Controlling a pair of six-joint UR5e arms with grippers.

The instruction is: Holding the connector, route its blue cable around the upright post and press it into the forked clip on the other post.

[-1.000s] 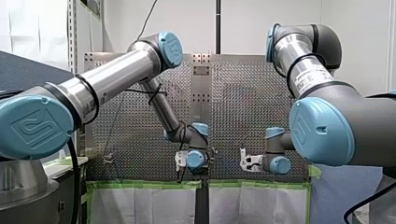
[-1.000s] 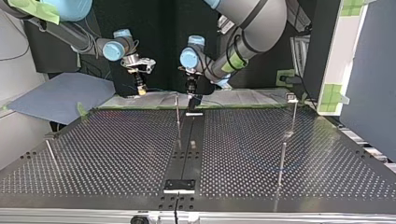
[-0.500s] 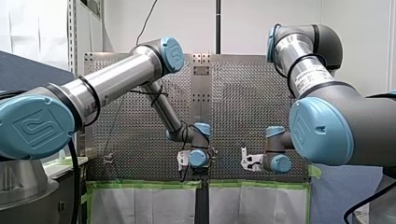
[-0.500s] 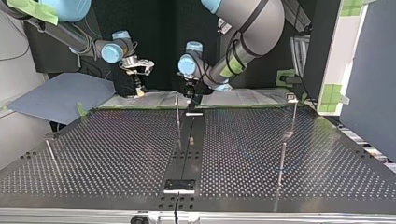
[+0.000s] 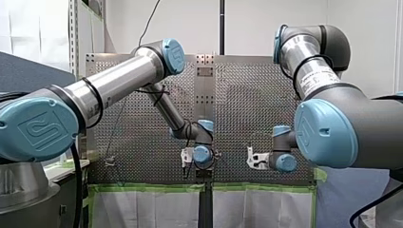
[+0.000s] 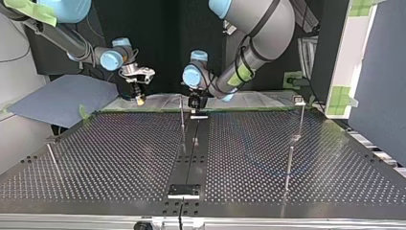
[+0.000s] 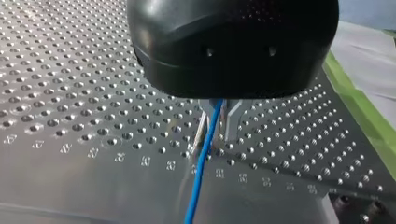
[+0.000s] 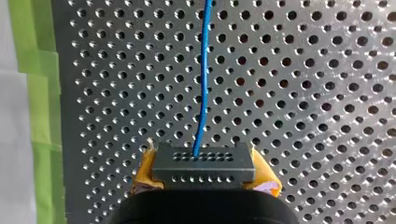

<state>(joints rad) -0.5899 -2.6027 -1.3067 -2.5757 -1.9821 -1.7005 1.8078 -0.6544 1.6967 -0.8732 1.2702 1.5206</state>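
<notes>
Right gripper (image 8: 204,174) sits lower in top view than before | yellow pads clamp connector (image 8: 203,161) | blue cable (image 8: 203,70) leads ahead over perforated table (image 8: 327,93) | left gripper (image 7: 217,128) fingers slightly apart, cable between.

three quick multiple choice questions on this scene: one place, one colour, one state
1. Where is the connector? A lying loose; B between my right gripper's yellow pads; C dangling free.
2. The cable is: A red; B green; C blue.
3. My right gripper is: A shut on the connector; B open; C hidden.
Answers: 1 B, the pads flank it in the right wrist view; 2 C, it runs blue from the connector; 3 A, the pads press its ends.
</notes>
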